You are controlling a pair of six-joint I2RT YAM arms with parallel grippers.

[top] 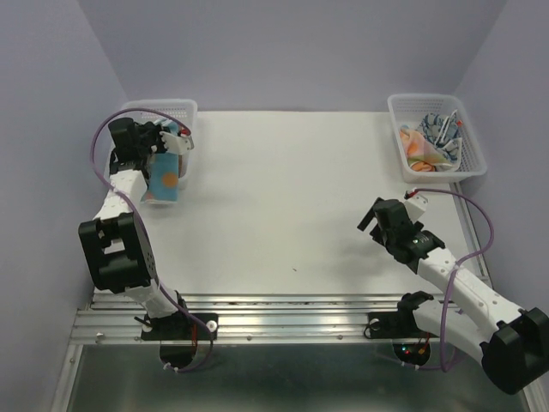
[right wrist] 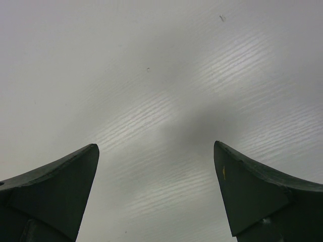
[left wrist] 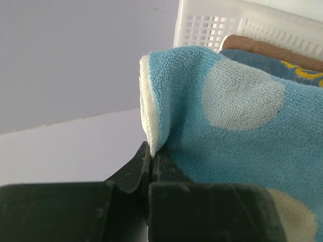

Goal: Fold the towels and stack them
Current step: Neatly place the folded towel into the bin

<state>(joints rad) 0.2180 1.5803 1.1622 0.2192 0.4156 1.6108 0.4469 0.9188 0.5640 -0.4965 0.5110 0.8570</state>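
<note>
Towels appear in three places. One blue terry towel with pale and orange dots (top: 165,178) (left wrist: 242,126) hangs from the left gripper (top: 174,142) (left wrist: 151,157). The gripper's two black fingers are pinched together on the towel's top edge, where a white underside shows. From above, this towel is a narrow strip at the near side of the left white plastic mesh basket (top: 171,108) (left wrist: 212,25). Its long axis runs from the far side toward the near edge of the white table (top: 283,189), with the free end pointing nearward. Whether that end touches the table cannot be told.

Behind it, the left wrist view shows two more by that basket's mesh wall: one brown towel (left wrist: 262,48) and one dark blue towel with yellow marks (left wrist: 298,70). A crumpled heap of towels (top: 431,144), orange and blue-white patterned, sits in the second white mesh basket (top: 403,107) at the far right corner; their number is unclear.

The right gripper (top: 371,216) (right wrist: 156,151) hovers over the table, well apart from any towel, its two dark fingers spread wide around nothing.
</note>
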